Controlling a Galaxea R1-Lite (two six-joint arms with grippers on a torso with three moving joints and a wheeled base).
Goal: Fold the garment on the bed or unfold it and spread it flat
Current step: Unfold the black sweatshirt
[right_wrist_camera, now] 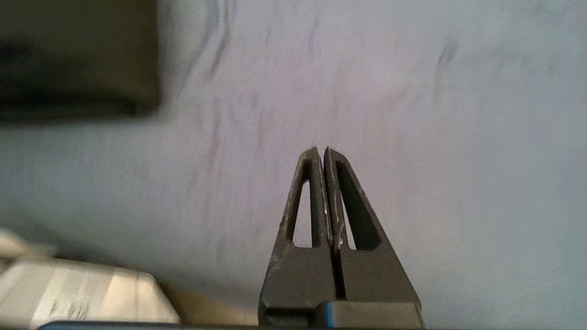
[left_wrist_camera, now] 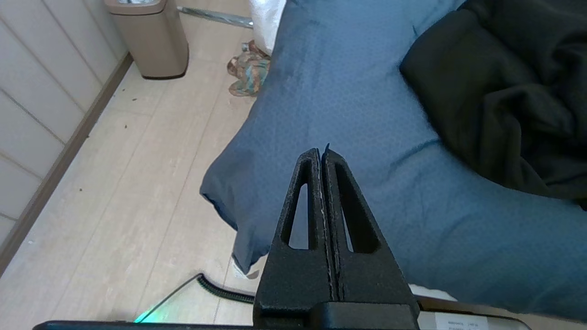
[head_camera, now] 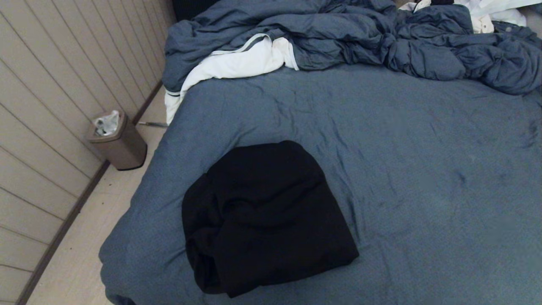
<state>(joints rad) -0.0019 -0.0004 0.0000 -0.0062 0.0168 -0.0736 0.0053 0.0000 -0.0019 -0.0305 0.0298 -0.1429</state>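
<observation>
- The garment [head_camera: 266, 216], a black sweatshirt, is seen bunched into a rough, already doubled-over heap on the bed [head_camera: 423, 178], close to the bed's near-left corner; neither sleeves, hood nor zipper can be told apart in the dark folds.
- It lies well apart from the crumpled blue-grey duvet [head_camera: 381, 38] and from the white cloth with a grey stripe [head_camera: 237, 63], both piled at the far end of the bed beyond the garment.
- The sheet around the garment is wrinkled, with nothing else resting on it nearby.
- The left gripper [left_wrist_camera: 322, 153] is held over the bed's corner just beside the garment [left_wrist_camera: 500, 87]; its jaws are pressed fully together and nothing is held between them.
- The right gripper [right_wrist_camera: 323, 153] hangs over bare sheet on the garment's other side, the garment [right_wrist_camera: 78, 55] showing only as a dark patch off to one side; its jaws are likewise closed tight on nothing.
- Neither arm is seen in the head view, and the garment is touched by neither.
- The step in hand is judged to be the very start: the cloth has not yet been approached.
- For the next move, the jaws would need to be opened and an outer edge or corner of the heap reached, so that it can be drawn out flat.
- A brown waste bin [head_camera: 118, 142] stands on the floor by the wall, left of the garment.
</observation>
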